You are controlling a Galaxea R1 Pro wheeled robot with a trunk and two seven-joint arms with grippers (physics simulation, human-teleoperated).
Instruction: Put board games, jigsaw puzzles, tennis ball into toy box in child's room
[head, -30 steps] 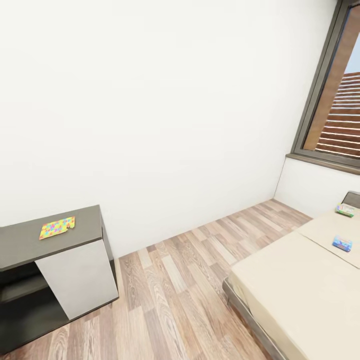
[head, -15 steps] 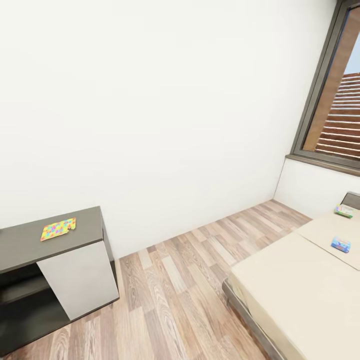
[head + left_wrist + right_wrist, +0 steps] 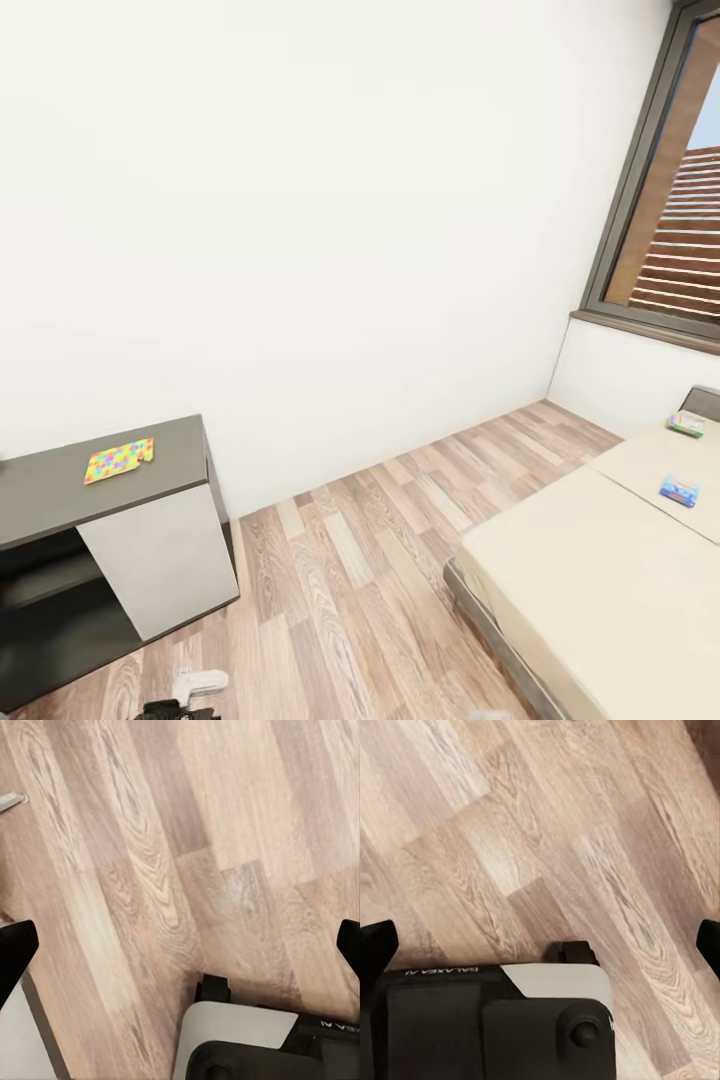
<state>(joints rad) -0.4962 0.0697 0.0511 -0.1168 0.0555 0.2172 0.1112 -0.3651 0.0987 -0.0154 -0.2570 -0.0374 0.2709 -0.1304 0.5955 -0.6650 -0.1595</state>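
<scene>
Over wood-plank floor (image 3: 350, 560), both pincers spread wide (jigsaw puzzle (image 3: 118, 460) on dark cabinet (image 3: 60, 485), cream bed (image 3: 590, 580) opposite).

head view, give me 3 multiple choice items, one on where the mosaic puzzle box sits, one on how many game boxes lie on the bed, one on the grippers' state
1. The mosaic puzzle box lies on:
A. the bed
B. the dark-grey-topped cabinet
C. the floor

2. Game boxes on the bed:
A. none
B. two
C. four

3. Both grippers are:
A. open and empty
B. shut on a box
C. shut on a ball

Key:
1 B: the mosaic puzzle box rests flat on the dark-grey-topped cabinet.
2 B: a blue game box and a green-edged game box lie on the bed.
3 A: the left gripper and right gripper have fingertips wide apart over wood-plank floor.
</scene>
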